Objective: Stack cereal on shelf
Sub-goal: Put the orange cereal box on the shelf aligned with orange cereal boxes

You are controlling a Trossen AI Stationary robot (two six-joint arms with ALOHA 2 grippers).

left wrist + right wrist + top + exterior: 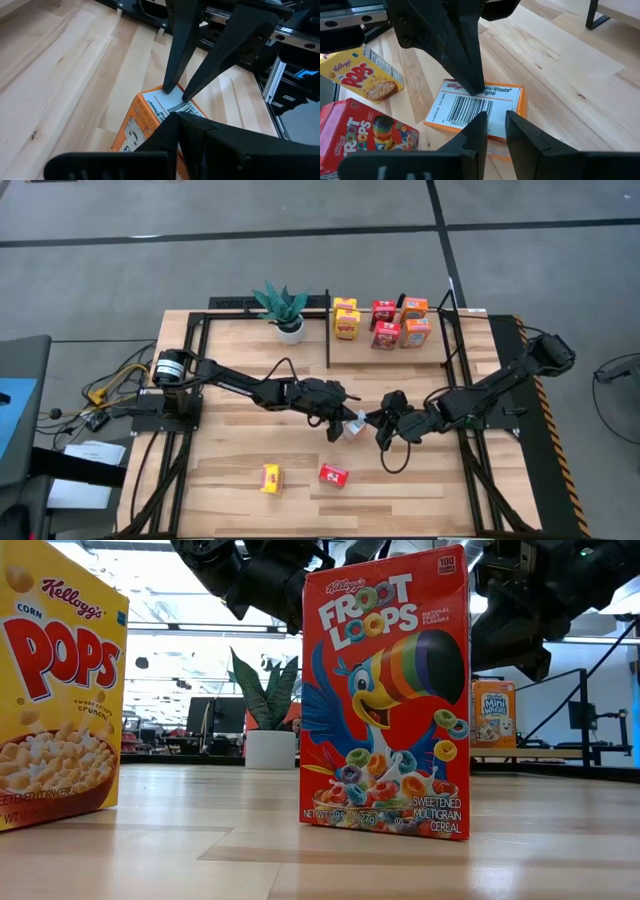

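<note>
Box under the grippers: an orange Mini-Wheats box (477,107) near the middle of the table (230,450), barcode end up, touched by both grippers at once but not held.
Left gripper (176,120): shut on nothing, its tips against the top of that box.
Right gripper (495,125): narrowed onto the barcode end of the same box.
Shelf (445,330): at the table's far edge, right of a potted plant (285,310); about six small boxes (385,323) stand there, yellow, red and orange, in three columns.
Left to stack: a yellow Corn Pops box (271,477) and a red Froot Loops box (333,475), both near the table's front edge, well apart from the shelf.
Progress: by my judgement roughly two thirds done; three boxes remain, counting the one under the grippers.
</note>
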